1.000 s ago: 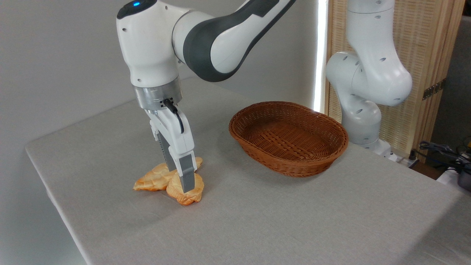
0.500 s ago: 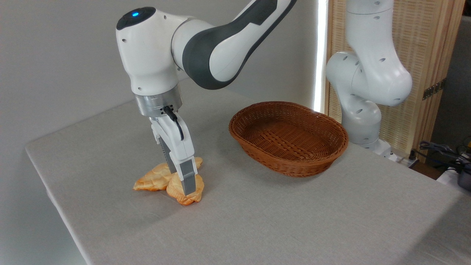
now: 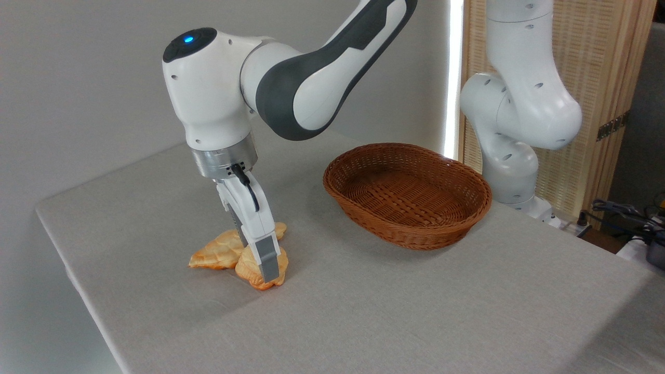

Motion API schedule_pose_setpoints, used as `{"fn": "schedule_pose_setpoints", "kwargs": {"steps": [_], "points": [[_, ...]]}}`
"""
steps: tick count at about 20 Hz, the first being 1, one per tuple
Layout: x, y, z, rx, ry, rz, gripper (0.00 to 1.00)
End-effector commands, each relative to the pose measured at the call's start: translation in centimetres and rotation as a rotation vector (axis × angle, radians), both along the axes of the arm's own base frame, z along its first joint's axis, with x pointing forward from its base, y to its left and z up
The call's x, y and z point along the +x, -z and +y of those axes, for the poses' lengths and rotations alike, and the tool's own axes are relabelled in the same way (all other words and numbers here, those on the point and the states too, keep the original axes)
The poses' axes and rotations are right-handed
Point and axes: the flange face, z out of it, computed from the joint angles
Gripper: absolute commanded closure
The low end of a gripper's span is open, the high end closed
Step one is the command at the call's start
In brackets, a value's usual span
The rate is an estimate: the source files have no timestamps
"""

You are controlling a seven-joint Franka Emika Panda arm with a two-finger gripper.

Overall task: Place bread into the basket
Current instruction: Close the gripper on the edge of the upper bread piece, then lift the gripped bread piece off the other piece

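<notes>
A flat, leaf-shaped braided pastry [image 3: 217, 252] lies near the left edge of the grey-clothed table [image 3: 395, 311] — golden, with a scored surface. Past the table's far right corner stands a pale woven screen [image 3: 597, 62] in a wooden frame. Off the right edge, dark cables [image 3: 623, 213] lie bunched — details too small to tell.

The tabletop [image 3: 415, 311] wears a matt grey cloth with a fine weave, and the basket [image 3: 408, 195] is brown woven wicker, ribbed and slightly shiny. The arm [image 3: 311, 78] has smooth glossy white and dark grey plastic shells, with a brushed metal ring above the claw [image 3: 262, 259]. The bread [image 3: 257, 270] looks golden, glazed and puffy, like the flatter pastry [image 3: 218, 252] beside it.
</notes>
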Motion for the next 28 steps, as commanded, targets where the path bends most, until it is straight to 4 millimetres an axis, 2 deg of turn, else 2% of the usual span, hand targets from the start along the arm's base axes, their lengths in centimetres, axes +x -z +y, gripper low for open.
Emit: {"fn": "schedule_pose_setpoints", "kwargs": {"steps": [1,2,3,4,5,6,7,19,23,28], "points": [[0.2,0.6,0.1,-0.017,0.019,-0.006,0.00],[0.3,0.5,0.1,-0.019,0.017,-0.006,0.00],[0.3,0.5,0.1,-0.019,0.016,-0.008,0.07],[0.3,0.5,0.1,-0.021,0.014,-0.007,0.20],[0.2,0.5,0.0,-0.028,0.011,-0.005,0.39],[0.2,0.5,0.0,-0.037,0.008,-0.004,0.51],[0.2,0.5,-0.1,-0.039,0.007,-0.003,0.54],[0.0,0.0,0.0,-0.037,0.011,0.004,0.54],[-1.2,-3.9,0.4,-0.039,-0.005,-0.021,0.53],[-3.7,-8.6,0.4,-0.035,-0.106,-0.022,0.52]]}}
